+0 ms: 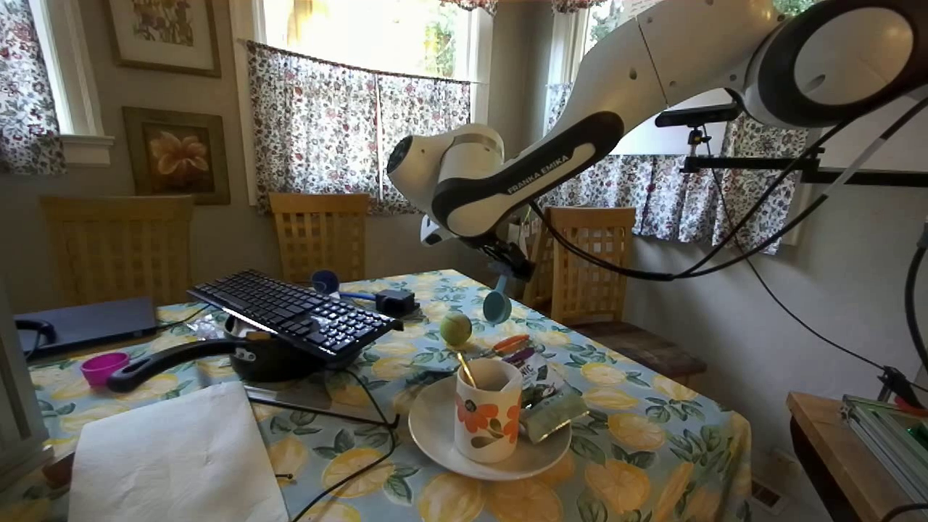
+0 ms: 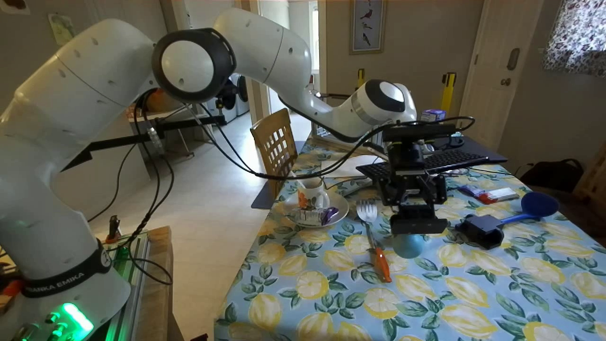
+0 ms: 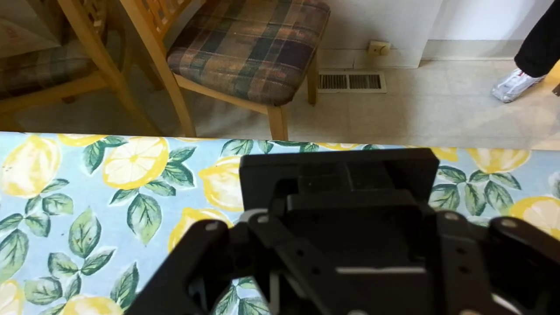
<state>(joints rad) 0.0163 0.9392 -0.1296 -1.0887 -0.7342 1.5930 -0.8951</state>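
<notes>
The gripper (image 1: pixel 510 270) clasps the teal scoop (image 1: pixel 497 307) above the tablecloth (image 1: pixel 638 429), where slow, smooth motion should stop it twisting loose

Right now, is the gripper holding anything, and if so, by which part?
Yes: the gripper holds a teal scoop by its handle, with the bowl hanging below the jaws.

In an exterior view, the dark hand (image 2: pixel 419 225) covers the handle of the blue scoop (image 2: pixel 408 247); only its round end shows. Also in an exterior view, the keyboard (image 1: pixel 290 308) hides much of the pan (image 1: pixel 267 364), and the paper (image 1: pixel 174 460) is cut by the lower edge. The print on the packet (image 1: pixel 556 417) is too small for me. In the wrist view, the right border leaves only one trouser leg (image 3: pixel 538 52) and shoe (image 3: pixel 516 85).
</notes>
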